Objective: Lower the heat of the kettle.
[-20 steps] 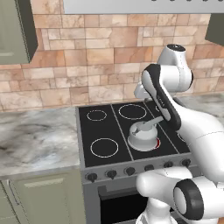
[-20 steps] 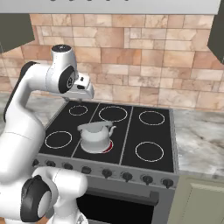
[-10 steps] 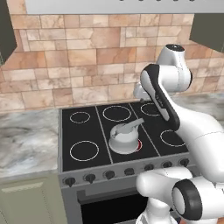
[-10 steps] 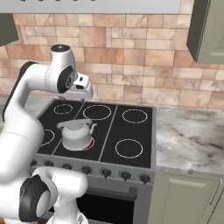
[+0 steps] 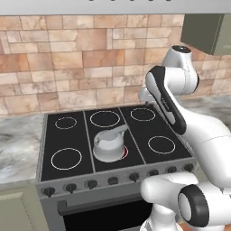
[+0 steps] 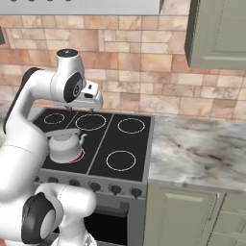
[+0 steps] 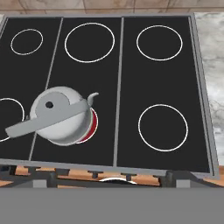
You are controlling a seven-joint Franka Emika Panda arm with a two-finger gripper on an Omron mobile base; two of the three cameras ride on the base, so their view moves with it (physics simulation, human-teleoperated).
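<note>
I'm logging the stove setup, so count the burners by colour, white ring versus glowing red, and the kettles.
White-ring burners: 5, e.g.
Red glowing burner: 1, under the kettle
Kettle: 1
Total: 7

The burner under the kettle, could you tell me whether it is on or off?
On. The burner glows red around the base of the kettle, while the other rings on the stove are plain white outlines.

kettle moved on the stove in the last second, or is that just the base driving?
No. The kettle sits on the same glowing red front-middle burner of the stove as before; the whole picture shifted, so the camera moved.
</note>
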